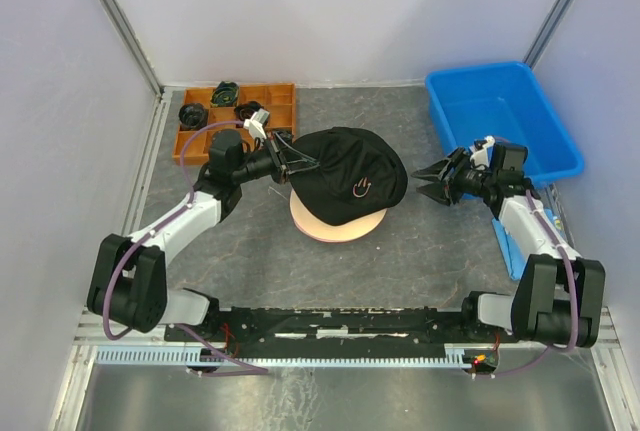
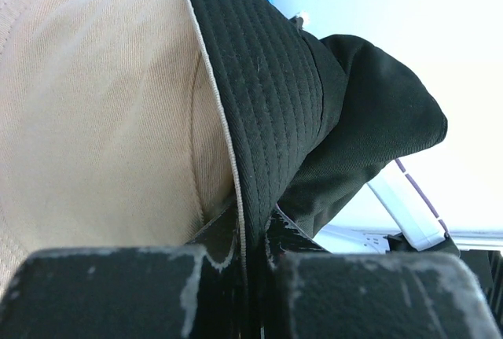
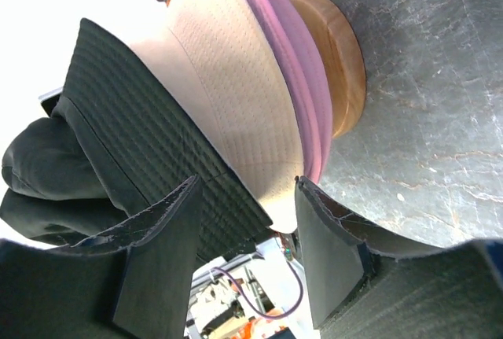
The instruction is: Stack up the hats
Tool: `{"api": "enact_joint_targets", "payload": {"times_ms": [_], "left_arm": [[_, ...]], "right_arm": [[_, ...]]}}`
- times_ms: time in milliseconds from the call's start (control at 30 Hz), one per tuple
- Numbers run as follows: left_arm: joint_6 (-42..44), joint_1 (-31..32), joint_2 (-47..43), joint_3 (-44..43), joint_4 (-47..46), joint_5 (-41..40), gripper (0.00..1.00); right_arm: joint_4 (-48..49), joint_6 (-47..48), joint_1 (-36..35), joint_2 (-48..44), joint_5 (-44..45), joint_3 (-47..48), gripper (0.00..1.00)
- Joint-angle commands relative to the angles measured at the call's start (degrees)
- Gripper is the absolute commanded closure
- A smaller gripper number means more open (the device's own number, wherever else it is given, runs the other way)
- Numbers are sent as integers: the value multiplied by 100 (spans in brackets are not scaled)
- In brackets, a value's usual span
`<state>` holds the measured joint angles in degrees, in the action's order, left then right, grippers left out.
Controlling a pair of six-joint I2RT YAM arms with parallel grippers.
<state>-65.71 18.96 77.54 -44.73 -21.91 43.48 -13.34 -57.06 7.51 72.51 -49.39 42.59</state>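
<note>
The black hat (image 1: 350,186) lay on top of the pile at the middle of the table (image 1: 420,251), draped over a beige hat (image 3: 228,79). That hat covered a pink hat (image 3: 291,64), and all three sat on the round wooden stand (image 1: 335,226). Seen from above, the black hat was wider from left to right than from front to back, so its long axis ran from one gripper to the other.

The left gripper (image 1: 288,163) was at the hat's left edge. Its jaws were closed narrow on the stitched brim (image 2: 259,95), which rose on edge out of the pinch. The beige hat (image 2: 94,119) was just beside the brim, and the black crown was bunched behind it.

The right gripper (image 1: 428,181) was near the hat's right edge, apart from it, on the side toward the blue bin (image 1: 500,121). Its jaws stood about half open and held nothing. In its own camera, the fingertips pointed at the overlapping brims of the black hat (image 3: 134,111) and the beige one.

The hat therefore lay between the two arms, held on the left and free on the right. The black hat looked crumpled rather than seated, so the stack was probably almost finished but not yet tidy. The right arm was nearer the loose side. It would have to reach a little toward the table's middle to catch that brim, low enough to miss the pink hat below.
</note>
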Motion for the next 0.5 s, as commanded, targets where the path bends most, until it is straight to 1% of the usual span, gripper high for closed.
{"api": "enact_joint_targets", "payload": {"times_ms": [0,67,200,300,467], "left_arm": [[-109,-16,107,-27,-164,11,97],[-122,-15,118,-35,-164,31,97],[-117,-15,135,-26,-164,33,97],[-112,-15,155,-36,-164,37,97],[-113,-15,184,-36,-164,38,97]], "right_arm": [[1642,-596,3,148,-212,-316,41],[2283,-960,-11,291,-257,-499,41],[3936,-1890,-51,676,-326,-967,38],[4819,-2396,-125,970,-342,-1205,36],[6330,-3268,-164,1330,-360,-1482,35]]}}
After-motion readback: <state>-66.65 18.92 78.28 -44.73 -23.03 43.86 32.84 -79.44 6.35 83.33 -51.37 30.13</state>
